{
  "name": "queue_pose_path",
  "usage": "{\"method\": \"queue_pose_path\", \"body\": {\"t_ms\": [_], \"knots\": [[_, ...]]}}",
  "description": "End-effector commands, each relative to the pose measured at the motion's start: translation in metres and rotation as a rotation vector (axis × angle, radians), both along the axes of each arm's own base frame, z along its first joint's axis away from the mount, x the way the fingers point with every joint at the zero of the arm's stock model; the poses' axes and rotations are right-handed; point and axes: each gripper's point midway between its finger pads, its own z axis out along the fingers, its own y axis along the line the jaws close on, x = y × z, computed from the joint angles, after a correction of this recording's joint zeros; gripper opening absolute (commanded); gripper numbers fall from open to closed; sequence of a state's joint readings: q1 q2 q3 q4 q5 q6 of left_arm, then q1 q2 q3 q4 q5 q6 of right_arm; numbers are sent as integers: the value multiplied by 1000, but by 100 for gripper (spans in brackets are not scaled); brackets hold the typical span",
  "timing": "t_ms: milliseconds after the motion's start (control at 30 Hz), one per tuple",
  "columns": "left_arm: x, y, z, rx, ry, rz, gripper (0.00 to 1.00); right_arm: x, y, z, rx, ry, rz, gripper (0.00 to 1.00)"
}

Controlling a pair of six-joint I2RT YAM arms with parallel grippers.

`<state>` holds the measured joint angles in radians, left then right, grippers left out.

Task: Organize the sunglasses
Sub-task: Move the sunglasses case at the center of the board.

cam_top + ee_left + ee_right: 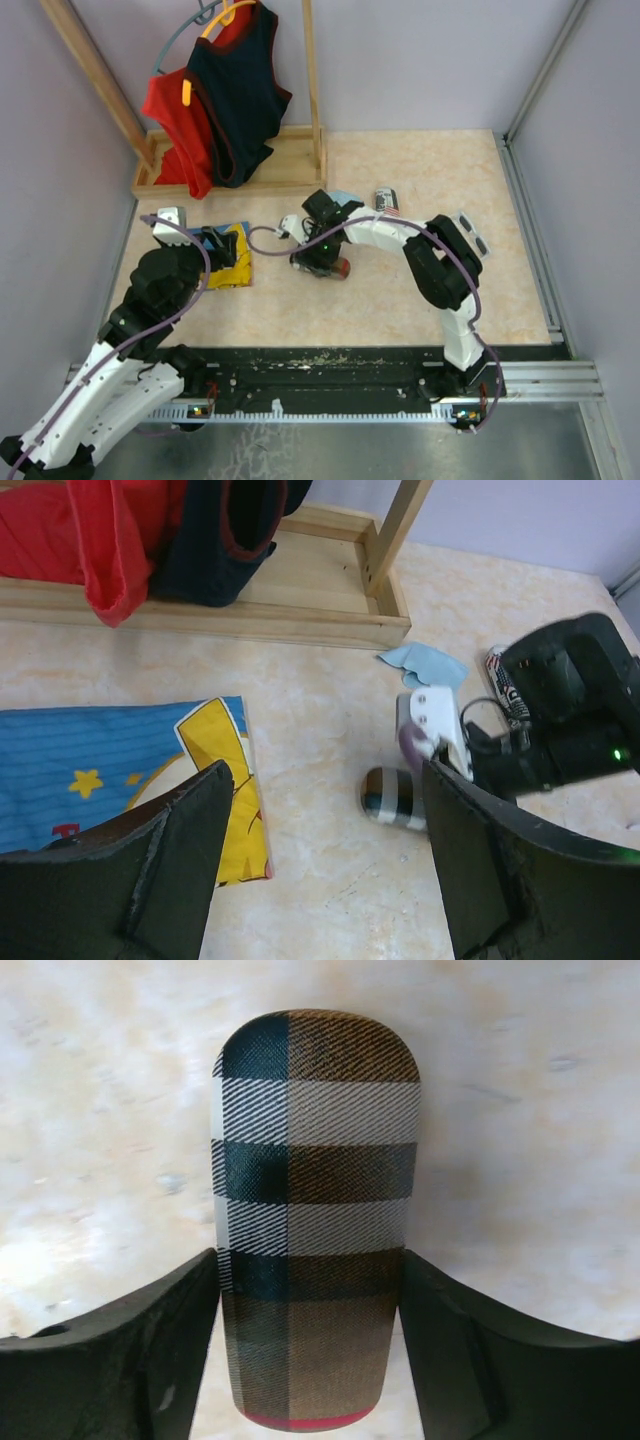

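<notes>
Lilac-grey walls enclose a pale marbled counter (400, 300) with a wooden garment rack (290, 170) at the back. The right pincer (310, 1260) is open around the oblong brown-and-black plaid case (315, 1160) at its long sides; better to squeeze firmly and lift level, since rounded flanks may slip. The left pincer (327, 770) gapes empty. The white-grey-framed sunglasses (473, 234) lie by the right arm's elbow, well apart from the case.

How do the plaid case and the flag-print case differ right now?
The plaid case is checked brown, black and white; the flag-print case has red-and-white stripes. The plaid case sits between the right gripper's fingers, which are open at its sides; the flag-print case lies free. The plaid case is nearer the arms' bases; the flag-print case lies farther back, by a light-blue cloth. Both are oblong.
</notes>
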<state>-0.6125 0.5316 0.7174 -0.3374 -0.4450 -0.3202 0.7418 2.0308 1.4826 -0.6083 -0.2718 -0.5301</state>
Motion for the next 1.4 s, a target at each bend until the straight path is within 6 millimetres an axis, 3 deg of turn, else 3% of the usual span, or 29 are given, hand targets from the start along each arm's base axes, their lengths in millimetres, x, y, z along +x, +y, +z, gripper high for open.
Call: {"method": "queue_pose_path", "body": {"t_ms": [0,133,233,367,500,633,833,967,1067,1200,1367], "knots": [[3,1,-9,-16,25,22,81,-28,14,31,51,-79,20,73],[7,-10,-16,-41,52,-4,82,-37,11,49,109,-109,-41,85],[11,-19,-22,-65,73,-20,82,-39,11,75,192,-147,-87,90],[17,-31,-34,-82,100,-48,82,-39,6,118,342,-208,-225,91],[27,-55,-51,-76,155,-123,82,-42,-11,135,483,-219,-453,91],[38,-89,-75,-61,246,-234,81,-57,-27,127,605,-117,-686,84],[56,-119,-109,-49,317,-308,76,-87,-45,92,644,50,-899,65],[64,-139,-138,-18,388,-373,69,-115,-35,82,644,141,-907,50],[70,-152,-157,-10,431,-407,61,-129,-27,69,618,162,-910,46],[81,-160,-180,17,460,-413,59,-131,-22,53,619,190,-942,41],[90,-162,-201,70,483,-414,59,-118,-26,40,584,133,-994,35]]}}
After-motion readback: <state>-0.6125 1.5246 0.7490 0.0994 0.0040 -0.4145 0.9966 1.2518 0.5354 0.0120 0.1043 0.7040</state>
